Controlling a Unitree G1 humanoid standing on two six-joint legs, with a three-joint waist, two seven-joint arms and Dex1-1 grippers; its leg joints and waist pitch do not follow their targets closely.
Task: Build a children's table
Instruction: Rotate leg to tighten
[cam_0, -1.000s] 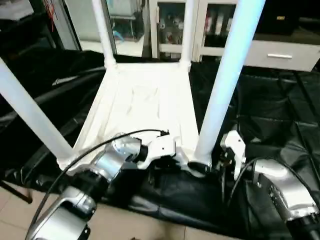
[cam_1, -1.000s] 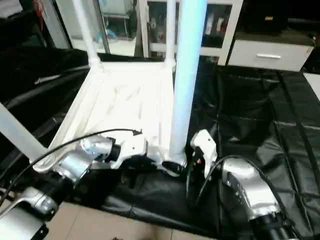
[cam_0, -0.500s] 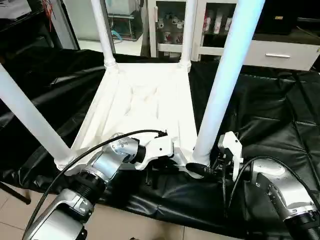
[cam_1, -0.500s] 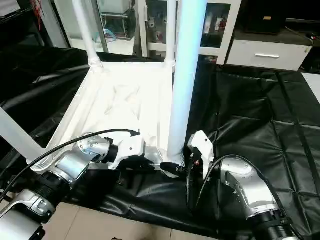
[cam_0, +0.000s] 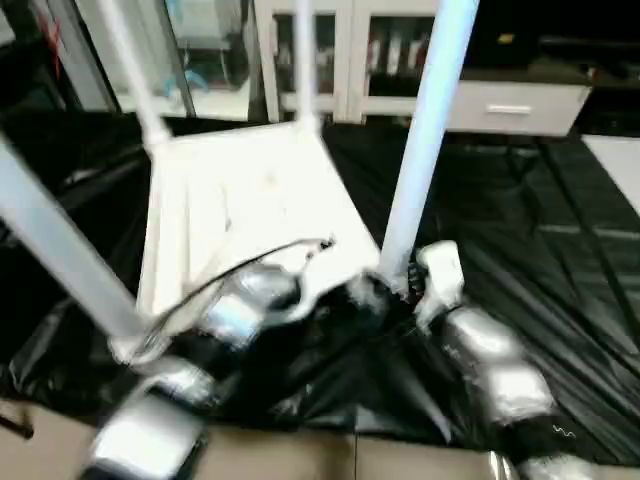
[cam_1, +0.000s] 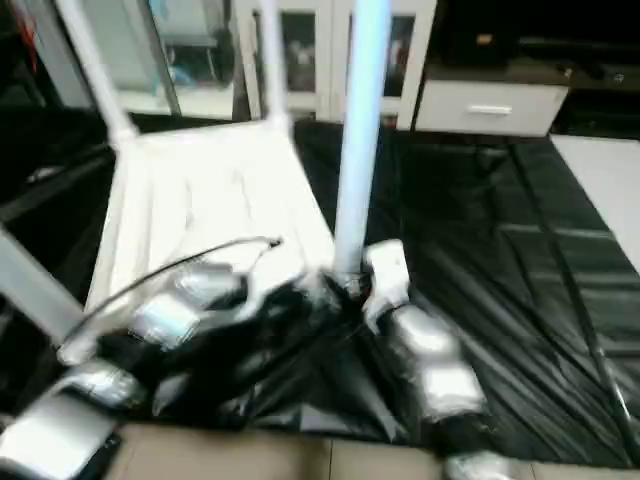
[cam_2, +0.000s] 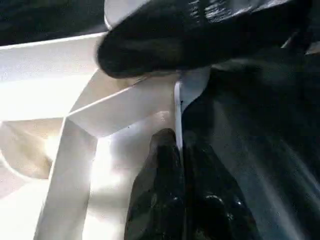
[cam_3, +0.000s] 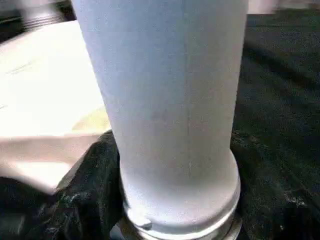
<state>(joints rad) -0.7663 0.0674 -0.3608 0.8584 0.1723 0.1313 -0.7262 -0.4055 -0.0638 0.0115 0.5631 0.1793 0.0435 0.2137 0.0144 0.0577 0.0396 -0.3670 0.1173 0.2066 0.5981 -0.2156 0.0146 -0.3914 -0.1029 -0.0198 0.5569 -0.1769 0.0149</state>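
Four white legs (cam_0: 425, 140) stand up from the corner sockets of the upturned tabletop (cam_0: 240, 215), which lies ribbed side up on the black-covered work surface (cam_0: 540, 250). Taking the nearest right leg as the landmark: the right gripper (cam_0: 412, 285) sits at its base, against the socket collar (cam_3: 182, 220), though whether its fingers press the leg or stand just off it I cannot tell. The left gripper (cam_2: 180, 185), just beside that same corner, has its fingers (cam_2: 160, 170) together, pinching the thin white rim (cam_2: 178, 107) of the tabletop. The job in hand looks like seating this last leg. To do it well, the rim pinch should steady the tabletop while the right gripper closes squarely low on the leg, keeping it upright and pushing straight down into the socket, not sideways, lest the tabletop slide on the slick cover.
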